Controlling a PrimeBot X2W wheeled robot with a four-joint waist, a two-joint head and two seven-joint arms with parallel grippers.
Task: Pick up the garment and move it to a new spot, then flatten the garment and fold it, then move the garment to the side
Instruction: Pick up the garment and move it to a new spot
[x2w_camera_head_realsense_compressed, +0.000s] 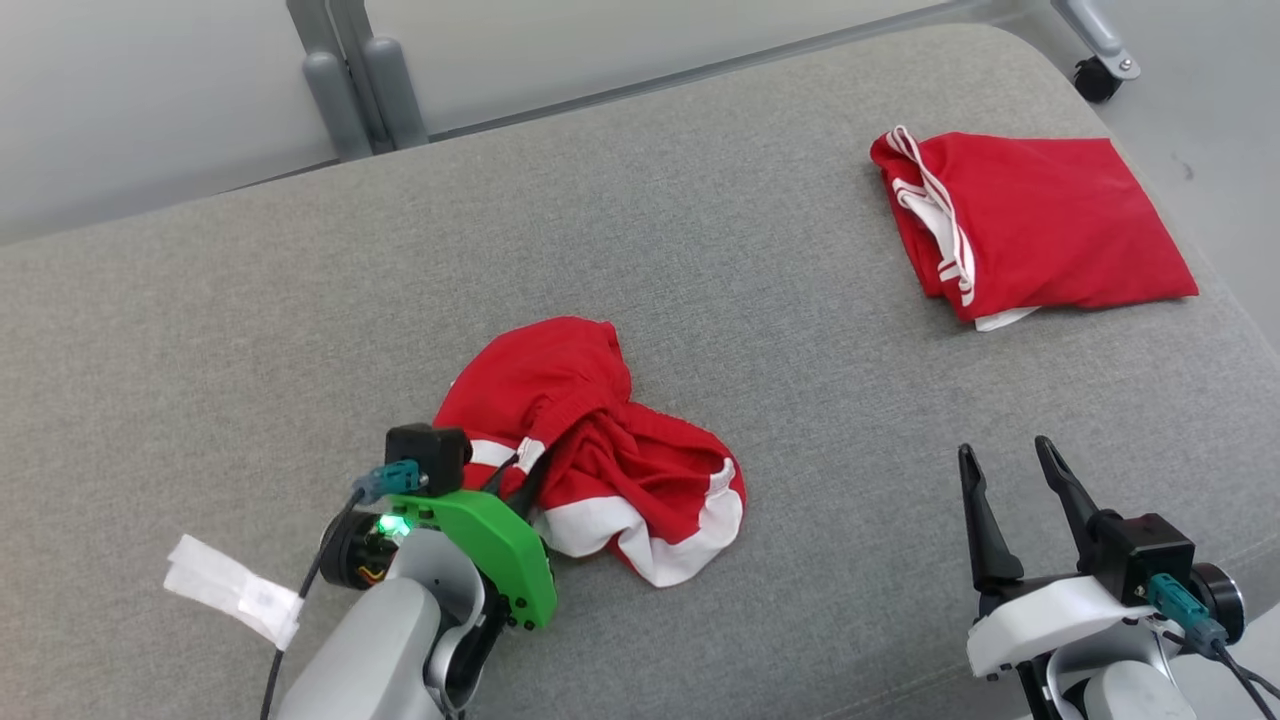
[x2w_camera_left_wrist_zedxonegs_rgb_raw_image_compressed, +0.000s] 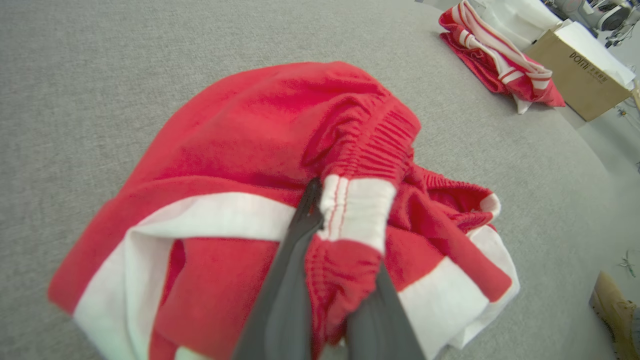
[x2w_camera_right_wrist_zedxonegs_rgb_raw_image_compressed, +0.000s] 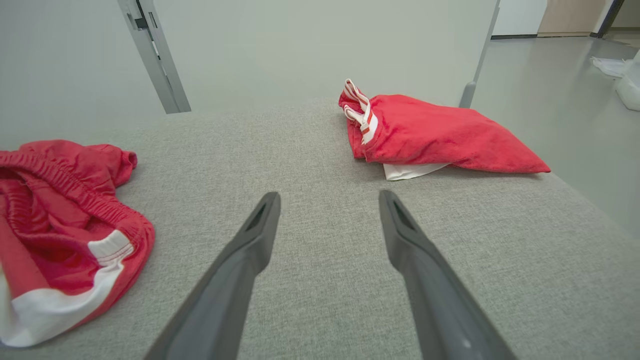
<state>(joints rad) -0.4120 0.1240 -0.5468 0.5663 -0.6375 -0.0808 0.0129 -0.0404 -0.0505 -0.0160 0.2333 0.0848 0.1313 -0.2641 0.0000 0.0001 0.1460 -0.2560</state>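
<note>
Left gripper (x2w_camera_head_realsense_compressed: 522, 472) clamped on the waistband of the crumpled red garment (x2w_camera_head_realsense_compressed: 600, 440), low-centre on the grey padded surface (x2w_camera_head_realsense_compressed: 300, 330). Bulk lies toward 2 o'clock from the fingers, the heap's long axis roughly 11-to-5. Right gripper (x2w_camera_head_realsense_compressed: 1006, 447) open, empty, well apart at 3 o'clock. Left arm nearer.

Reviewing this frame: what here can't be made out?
- Left wrist view: cloth of the crumpled red-and-white garment covers one of the left gripper's fingers, hiding its tip.
- Head view: print on the white paper label is too small.
- Right wrist view: the folded red garment covers most of the white cloth beneath.
</note>
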